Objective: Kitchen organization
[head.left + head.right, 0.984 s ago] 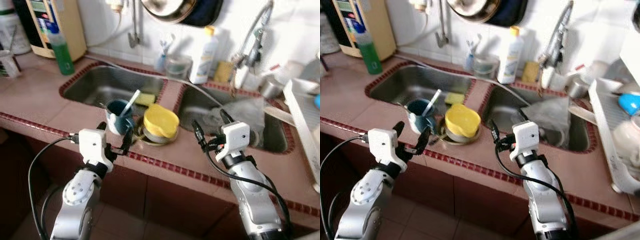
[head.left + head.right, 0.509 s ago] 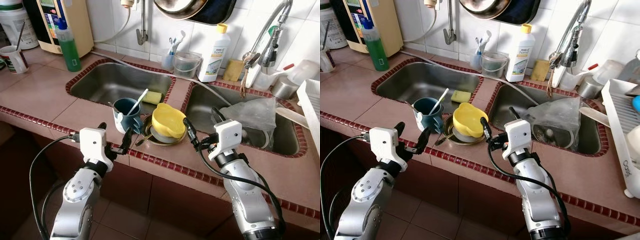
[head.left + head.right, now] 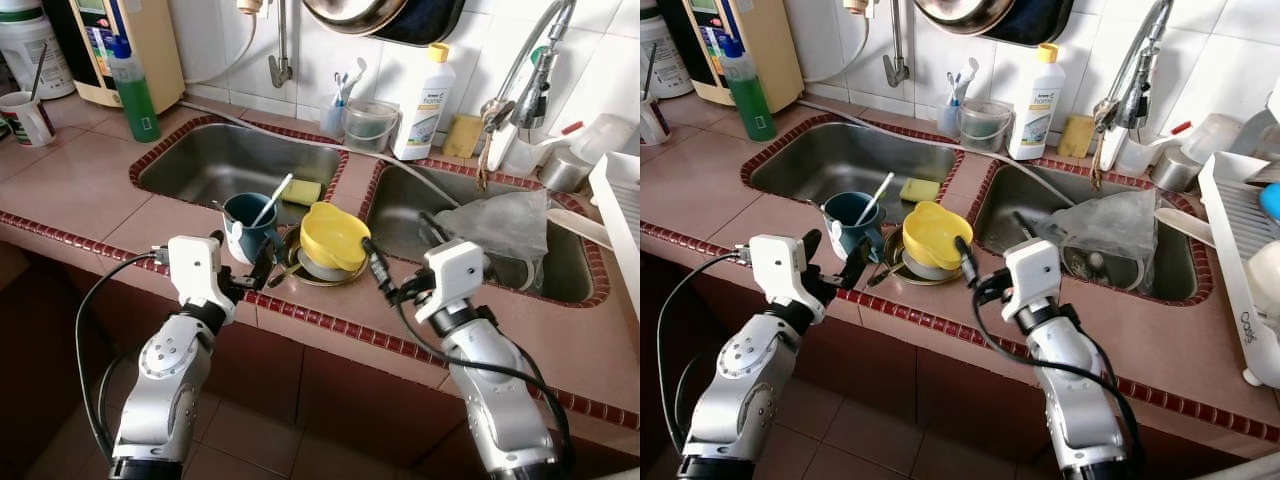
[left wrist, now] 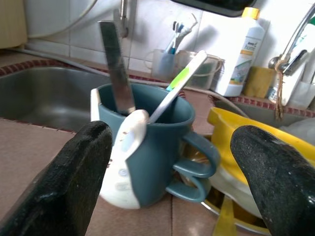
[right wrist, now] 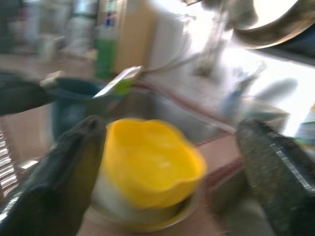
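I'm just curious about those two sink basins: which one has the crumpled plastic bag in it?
The right-hand basin, under the tap, holds the crumpled plastic bag. The left basin holds a yellow sponge instead.

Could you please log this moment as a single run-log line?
left hand: open, facing teal mug | right hand: open, facing yellow bowl | both items on counter in front of sinks | nothing grasped

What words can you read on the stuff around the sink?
"Oasis", or close to it: faint grey letters on the rim of the white dish rack.
White bottle with a yellow cap: it has a label, too small to read.
Green bottle: blue label, too small to read.
Yellow box behind the green bottle: printed panel, too small to read.
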Tool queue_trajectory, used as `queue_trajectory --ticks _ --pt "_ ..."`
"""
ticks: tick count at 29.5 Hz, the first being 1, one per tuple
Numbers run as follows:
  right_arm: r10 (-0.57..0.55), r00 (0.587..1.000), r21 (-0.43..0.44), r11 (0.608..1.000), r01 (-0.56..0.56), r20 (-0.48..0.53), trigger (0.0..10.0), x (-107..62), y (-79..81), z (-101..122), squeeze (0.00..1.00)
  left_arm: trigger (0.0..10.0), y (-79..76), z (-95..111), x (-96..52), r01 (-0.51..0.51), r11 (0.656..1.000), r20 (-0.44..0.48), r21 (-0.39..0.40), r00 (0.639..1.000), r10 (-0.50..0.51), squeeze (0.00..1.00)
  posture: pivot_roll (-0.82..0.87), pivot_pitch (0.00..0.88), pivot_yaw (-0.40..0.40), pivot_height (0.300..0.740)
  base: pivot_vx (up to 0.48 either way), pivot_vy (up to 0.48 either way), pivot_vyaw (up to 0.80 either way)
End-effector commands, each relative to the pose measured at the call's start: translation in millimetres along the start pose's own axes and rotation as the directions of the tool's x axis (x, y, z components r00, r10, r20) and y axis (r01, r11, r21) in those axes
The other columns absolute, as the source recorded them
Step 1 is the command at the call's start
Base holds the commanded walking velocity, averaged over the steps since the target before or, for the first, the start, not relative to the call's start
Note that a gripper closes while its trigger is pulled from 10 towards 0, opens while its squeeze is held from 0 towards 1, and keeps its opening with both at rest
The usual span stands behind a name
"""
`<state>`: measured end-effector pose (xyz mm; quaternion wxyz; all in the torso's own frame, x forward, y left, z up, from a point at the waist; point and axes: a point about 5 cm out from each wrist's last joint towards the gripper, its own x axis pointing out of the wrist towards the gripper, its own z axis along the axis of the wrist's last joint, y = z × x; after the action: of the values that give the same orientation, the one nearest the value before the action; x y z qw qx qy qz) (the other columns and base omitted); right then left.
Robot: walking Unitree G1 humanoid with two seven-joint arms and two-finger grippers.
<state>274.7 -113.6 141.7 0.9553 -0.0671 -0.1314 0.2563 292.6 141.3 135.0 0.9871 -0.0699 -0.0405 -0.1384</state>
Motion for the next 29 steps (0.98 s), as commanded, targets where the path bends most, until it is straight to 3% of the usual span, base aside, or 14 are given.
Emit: queue_trajectory --ticks 1,13,18,19,20,29 --pt "0.046 0.999 -0.011 0.999 -0.046 -0.003 10.0 -2.6 2.6 4 0.0 10.0 -1.0 -2 1.9 -0.001 1.0 -0.015 -0.008 1.0 0.001 0.0 -0.05 0.043 -0.033 0.74 0.0 0.0 0.0" --pt "0.242 0.968 0.013 0.97 -0.242 -0.065 10.0 -14.8 22.4 2 0.0 10.0 5.2 5 11.9 -0.017 1.0 0.009 0.002 1.0 0.017 0.0 -0.05 0.048 -0.039 0.74 0.0 0.0 0.0" --pt "0.25 0.966 0.019 0.968 -0.249 -0.066 10.0 -14.3 24.5 3 0.0 10.0 8.1 11 19.7 -0.027 1.0 0.03 0.012 0.999 0.027 0.0 -0.05 0.047 -0.039 0.74 0.0 0.0 0.0" --pt "0.25 0.966 0.017 0.968 -0.249 -0.064 10.0 -13.9 24.6 4 0.0 10.0 6.8 12 22.7 -0.014 0.997 0.033 0.075 0.999 0.012 0.0 -0.05 0.048 -0.039 0.74 0.0 0.0 0.0" --pt "0.25 0.966 0.018 0.968 -0.25 -0.064 10.0 -13.6 24.5 5 0.0 10.0 6.1 12 25.2 -0.013 0.997 0.033 0.08 0.999 0.01 0.0 -0.05 0.049 -0.04 0.74 0.0 0.0 0.0" --pt "0.248 0.966 0.015 0.969 -0.248 -0.069 10.0 -13.7 24.2 7 0.0 10.0 3.5 20 36.1 -0.013 0.999 0.07 0.043 0.998 0.01 0.0 -0.06 0.049 -0.039 0.74 0.0 0.0 0.0"
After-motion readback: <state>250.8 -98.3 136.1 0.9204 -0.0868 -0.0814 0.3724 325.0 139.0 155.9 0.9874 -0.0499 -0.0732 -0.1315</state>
